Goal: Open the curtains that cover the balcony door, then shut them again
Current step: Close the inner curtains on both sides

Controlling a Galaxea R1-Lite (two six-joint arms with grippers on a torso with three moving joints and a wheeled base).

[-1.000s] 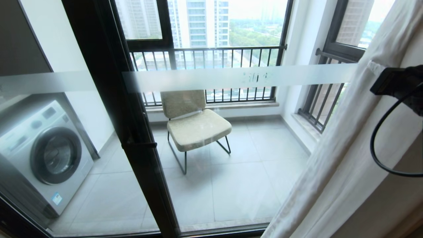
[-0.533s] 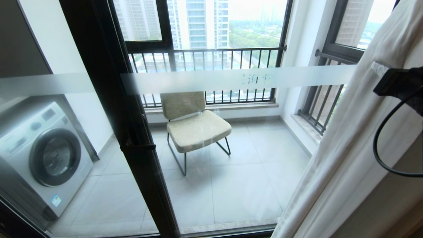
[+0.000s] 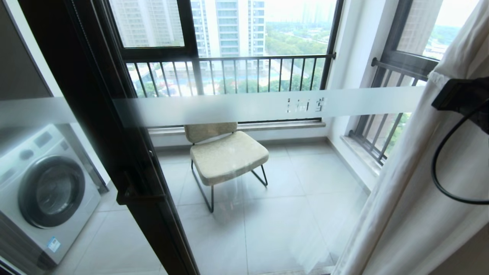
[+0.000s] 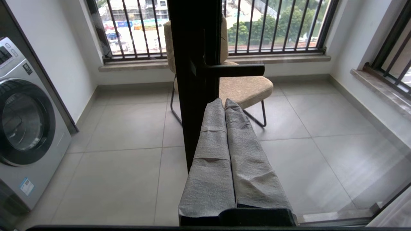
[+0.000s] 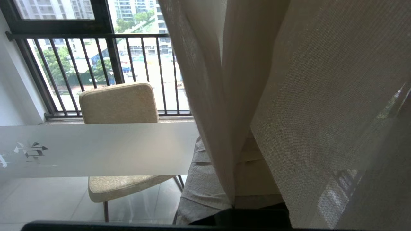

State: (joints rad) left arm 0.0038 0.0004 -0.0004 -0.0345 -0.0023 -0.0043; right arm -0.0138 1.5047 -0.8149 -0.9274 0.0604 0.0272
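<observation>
Black-framed glass balcony door (image 3: pixel 114 126) bearing a frosted white horizontal band (image 3: pixel 244 107) with small cut-out characters. Right of the door: cream-beige woven curtains (image 3: pixel 420 183), fine-ribbed weave, in vertical folds. Beyond the door: beige speckled fabric chair (image 3: pixel 225 156) on thin black legs; pale grey square floor tiles (image 3: pixel 290 225); silver-white washing machine (image 3: pixel 42 191) with dark round door; black vertical-bar railing (image 3: pixel 229 74).

High-rise flat, at the balcony: washing machine (image 3: pixel 46 191), cushioned chair (image 3: pixel 225 154), tiled floor (image 3: pixel 290 221), railed windows (image 3: pixel 229 74) facing tower blocks, curtains (image 3: pixel 416 198) beside the glass door (image 3: pixel 114 126).
</observation>
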